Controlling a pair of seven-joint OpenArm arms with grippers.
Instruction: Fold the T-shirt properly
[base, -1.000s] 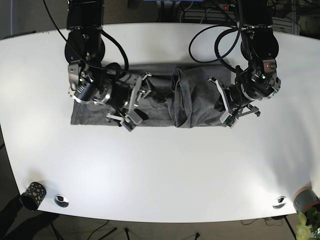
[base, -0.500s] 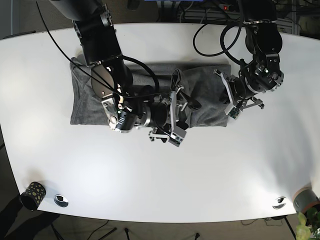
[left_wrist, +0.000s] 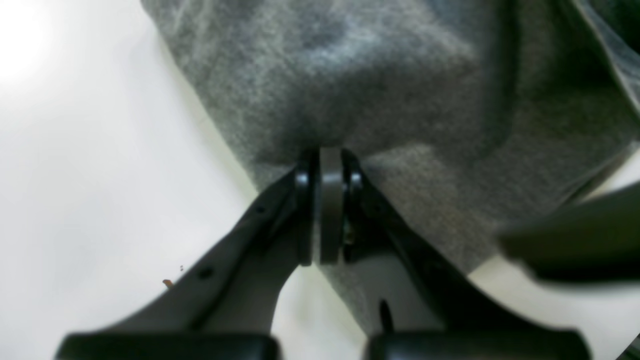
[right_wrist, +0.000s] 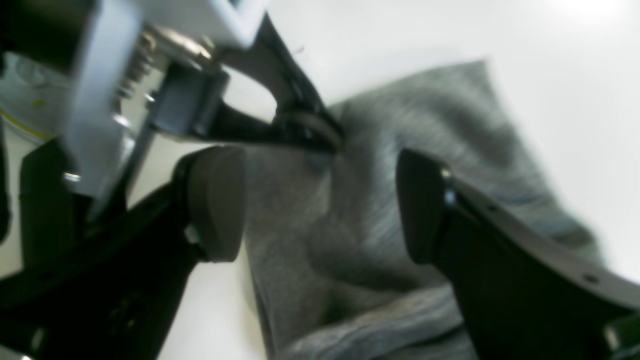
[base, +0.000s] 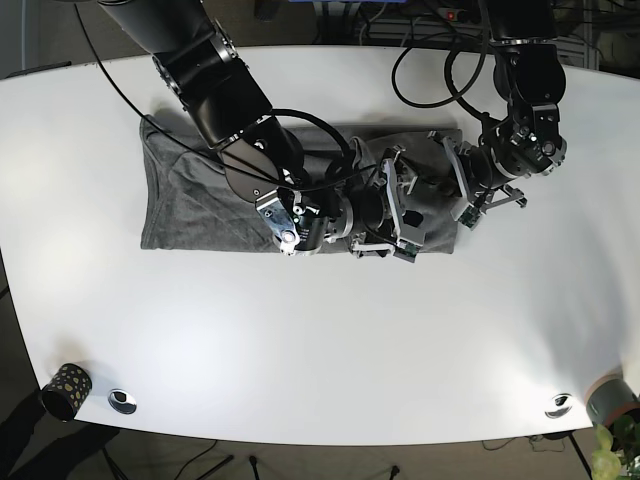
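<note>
Grey shirt (base: 195, 200) lies flat across the white tabletop (base: 320, 340), soft and limp, likely to sag and bunch; best gripped at an edge or corner. Right fingers (right_wrist: 220, 200) spread apart over its right part. Left gripper (left_wrist: 325, 205) pinches the fabric edge at the far right.

Right arm (base: 250, 140) bars the T-shirt (base: 180, 205); front table (base: 320, 350) open

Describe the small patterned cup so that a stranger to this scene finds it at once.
Start from the white table and follow its near edge to the left corner. There stands the cup, dark with pale dots. The round metal fitting beside it is flat and shiny, while the cup is tall and dark.
</note>
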